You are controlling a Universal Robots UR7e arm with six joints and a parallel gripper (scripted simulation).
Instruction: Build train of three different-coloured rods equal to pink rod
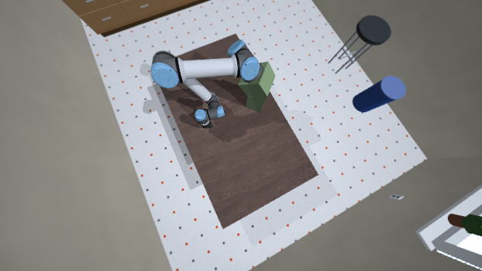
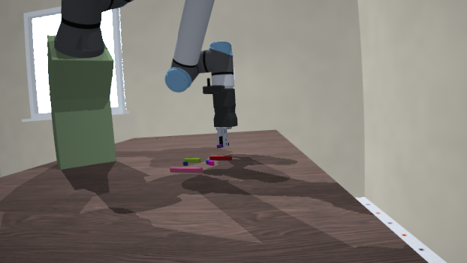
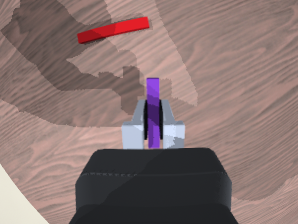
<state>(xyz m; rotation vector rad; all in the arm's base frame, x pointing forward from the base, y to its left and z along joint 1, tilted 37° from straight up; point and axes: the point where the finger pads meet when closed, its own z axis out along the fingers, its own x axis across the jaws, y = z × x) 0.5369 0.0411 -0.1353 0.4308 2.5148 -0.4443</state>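
Observation:
My gripper (image 2: 223, 145) (image 3: 153, 111) is shut on the purple rod (image 2: 219, 146) (image 3: 153, 87) and holds it above the table, behind the red rod in the exterior view. The red rod (image 2: 221, 158) (image 3: 113, 30) lies on the table. A magenta rod (image 2: 211, 163) lies in front of it. A lime rod (image 2: 192, 160) lies to the left, with a small dark blue rod (image 2: 185, 163) in front of it. The pink rod (image 2: 186, 170) lies nearest the exterior camera. The arm hides the rods in the top view.
The brown table (image 1: 248, 170) (image 2: 300, 225) carries the rods. The green pedestal (image 1: 257, 90) (image 2: 84, 131) under the arm's base stands at the left in the exterior view. A stool (image 1: 373, 30) and a blue cylinder (image 1: 377, 94) stand off the table.

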